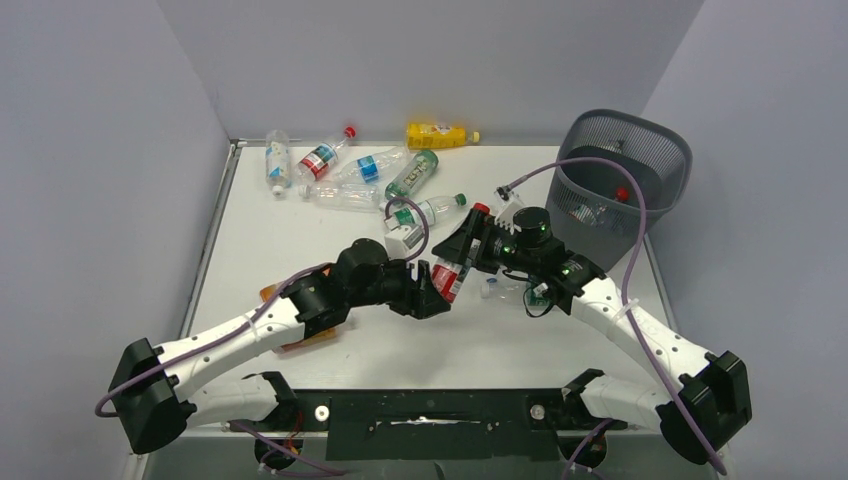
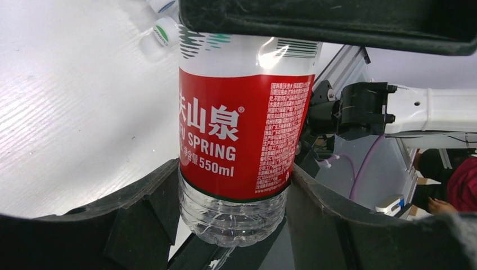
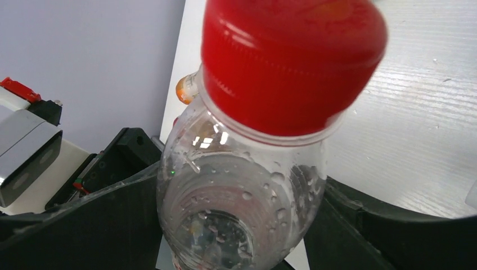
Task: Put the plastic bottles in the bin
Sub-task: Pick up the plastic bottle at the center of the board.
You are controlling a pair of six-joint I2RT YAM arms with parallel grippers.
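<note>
The left gripper (image 1: pixel 433 292) is closed tight on a red-label bottle (image 2: pixel 236 135). The right gripper (image 1: pixel 478 241) sits around its red-capped top, but I cannot tell if it is gripping.

left claw (image 1: pixel 441 286) clamped, right claw (image 1: pixel 472 236) facing it closely.

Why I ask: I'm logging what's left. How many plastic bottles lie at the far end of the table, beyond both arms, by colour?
Red-labelled clear plastic bottle: 1
Blue-labelled clear plastic bottles: 2
Green-labelled clear plastic bottles: 2
Yellow plastic bottle: 1
Clear plastic bottle with no label showing: 1
Total: 7
</note>
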